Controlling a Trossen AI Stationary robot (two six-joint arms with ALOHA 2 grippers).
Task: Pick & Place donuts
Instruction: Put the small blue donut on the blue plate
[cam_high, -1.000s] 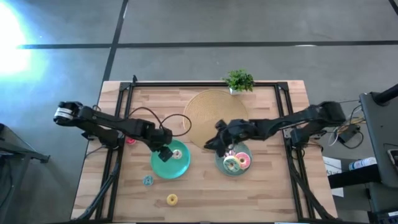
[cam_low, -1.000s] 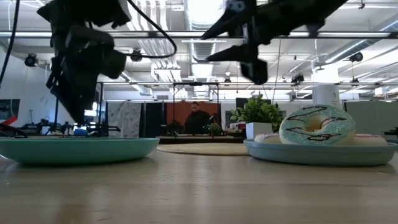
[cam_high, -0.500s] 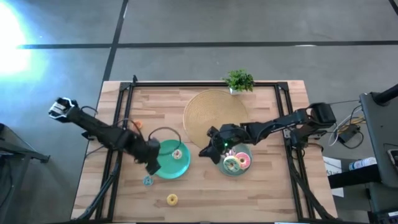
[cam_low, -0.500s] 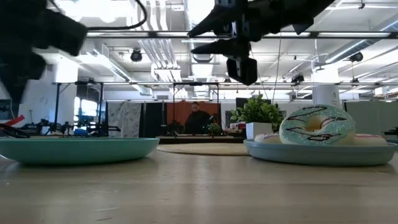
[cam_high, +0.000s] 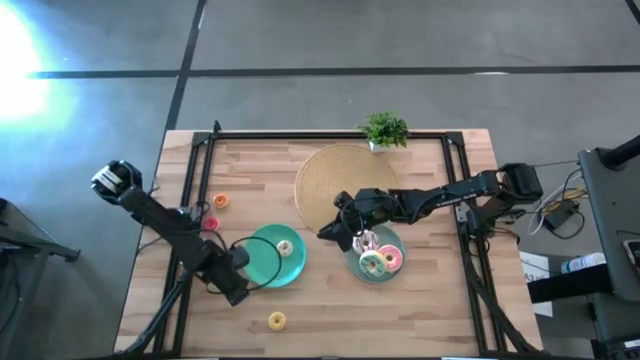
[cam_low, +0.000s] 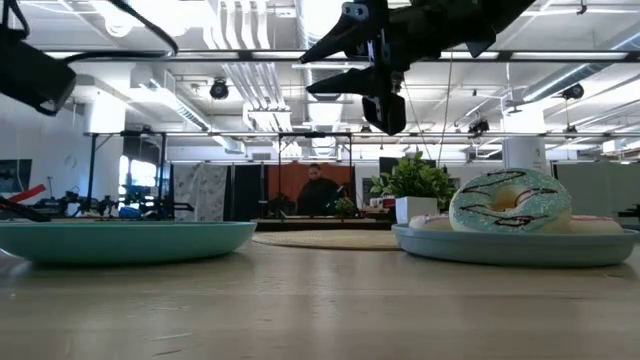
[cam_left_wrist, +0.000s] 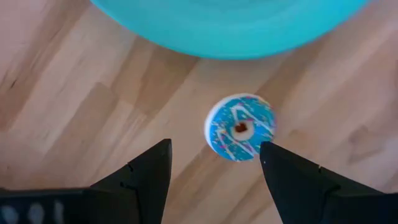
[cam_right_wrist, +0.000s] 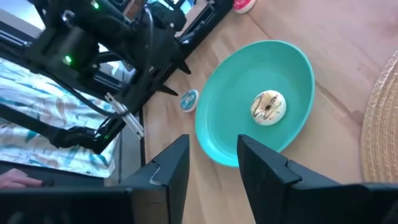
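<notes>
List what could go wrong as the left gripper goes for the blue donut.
1. The blue donut lies flat beside the teal plate; a finger of the open left gripper could strike the rim.
2. The donut is small; slightly off centre, closing fingers might push it away.

Bare wood around blue donut (cam_left_wrist: 240, 127)

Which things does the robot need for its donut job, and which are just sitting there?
For the job: blue donut, below the open left gripper; cream donut on left plate; yellow donut; orange donut; green-iced donut, sprinkled donut on right plate, right gripper hovering beside it.
Just lying about: potted plant; tan mat.
</notes>
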